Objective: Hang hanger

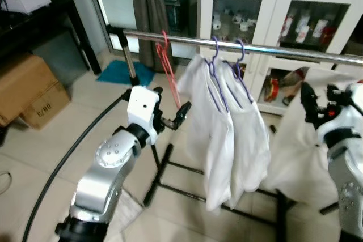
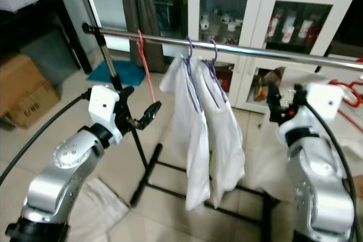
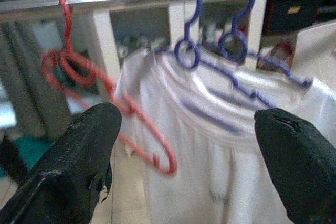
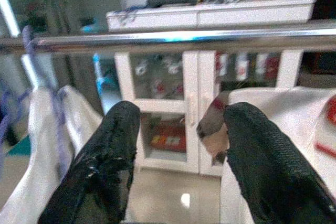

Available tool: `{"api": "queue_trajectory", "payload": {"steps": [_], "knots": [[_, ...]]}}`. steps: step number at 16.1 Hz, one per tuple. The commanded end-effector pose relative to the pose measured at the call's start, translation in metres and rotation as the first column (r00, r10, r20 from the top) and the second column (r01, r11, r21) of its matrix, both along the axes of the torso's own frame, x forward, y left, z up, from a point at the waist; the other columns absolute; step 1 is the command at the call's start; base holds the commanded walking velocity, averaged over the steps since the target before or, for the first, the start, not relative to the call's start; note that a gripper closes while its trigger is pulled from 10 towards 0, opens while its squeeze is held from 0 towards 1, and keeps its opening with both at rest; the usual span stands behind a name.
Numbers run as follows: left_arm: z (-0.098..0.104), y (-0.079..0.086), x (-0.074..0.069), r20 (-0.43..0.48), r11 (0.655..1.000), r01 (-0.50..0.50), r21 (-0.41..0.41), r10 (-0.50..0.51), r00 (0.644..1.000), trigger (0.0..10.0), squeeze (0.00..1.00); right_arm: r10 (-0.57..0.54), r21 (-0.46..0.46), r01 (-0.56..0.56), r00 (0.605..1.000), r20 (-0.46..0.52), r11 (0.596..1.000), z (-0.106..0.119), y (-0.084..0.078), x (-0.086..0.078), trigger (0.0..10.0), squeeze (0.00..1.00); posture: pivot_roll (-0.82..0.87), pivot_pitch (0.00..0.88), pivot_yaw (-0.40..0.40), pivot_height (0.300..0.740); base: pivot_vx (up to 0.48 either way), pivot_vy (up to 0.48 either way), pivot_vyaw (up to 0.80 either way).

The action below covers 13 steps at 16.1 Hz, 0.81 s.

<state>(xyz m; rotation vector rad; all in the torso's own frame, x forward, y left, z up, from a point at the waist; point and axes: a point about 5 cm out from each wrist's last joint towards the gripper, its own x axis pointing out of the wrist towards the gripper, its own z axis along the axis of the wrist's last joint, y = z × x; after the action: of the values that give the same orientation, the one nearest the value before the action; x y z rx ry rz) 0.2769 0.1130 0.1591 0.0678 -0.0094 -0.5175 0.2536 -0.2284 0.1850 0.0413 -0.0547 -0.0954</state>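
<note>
A red hanger (image 1: 166,60) hangs empty by its hook on the chrome rail (image 1: 272,50), near the rail's left end. My left gripper (image 1: 172,109) is held up just below and in front of it, open, with nothing between its fingers (image 3: 89,145); the red hanger (image 3: 79,72) is a short way ahead of them. To the right, two purple hangers (image 1: 215,69) carry white garments (image 1: 227,128). Further right and below the rail, my right gripper (image 1: 317,99) is raised and open, holding nothing.
A white glass-door cabinet (image 1: 283,9) stands behind the rail. The rack's black base bars (image 1: 170,165) cross the tiled floor. Cardboard boxes (image 1: 28,92) sit at the left, a black cable (image 1: 68,151) arcs over the floor, and white cloth (image 1: 300,157) is draped at the right.
</note>
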Motion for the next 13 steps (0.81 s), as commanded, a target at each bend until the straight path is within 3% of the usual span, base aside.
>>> {"api": "queue_trajectory", "payload": {"steps": [1,5,10,13], "knots": [[0.0,0.003,0.0,0.007,1.0,-0.016,0.013,0.016,1.0,10.0,0.0,0.007,-0.026,-0.007,1.0,0.008,1.0,0.001,0.001,-0.001,10.0,1.0,0.06,0.0,0.072,0.74,0.0,-0.48,0.0],[-0.004,0.005,-0.003,0.001,1.0,-0.018,0.023,0.018,1.0,10.0,0.0,0.017,-0.03,-0.019,0.998,-0.06,0.999,-0.014,0.01,0.0,10.0,1.0,0.07,0.0,0.065,0.74,0.0,-0.48,0.0],[-0.004,0.003,-0.004,0.012,0.999,-0.01,0.033,0.009,1.0,10.0,0.0,0.024,-0.027,-0.026,0.998,-0.05,0.999,-0.012,0.014,0.004,10.0,1.0,0.07,0.0,0.06,0.74,0.0,0.0,0.0],[-0.004,0.003,0.0,0.021,0.999,-0.037,0.023,0.036,0.999,10.0,0.0,0.018,-0.015,-0.02,0.997,-0.078,1.0,-0.02,0.02,0.001,10.0,1.0,0.07,0.0,0.068,0.74,0.276,0.0,0.0]]}}
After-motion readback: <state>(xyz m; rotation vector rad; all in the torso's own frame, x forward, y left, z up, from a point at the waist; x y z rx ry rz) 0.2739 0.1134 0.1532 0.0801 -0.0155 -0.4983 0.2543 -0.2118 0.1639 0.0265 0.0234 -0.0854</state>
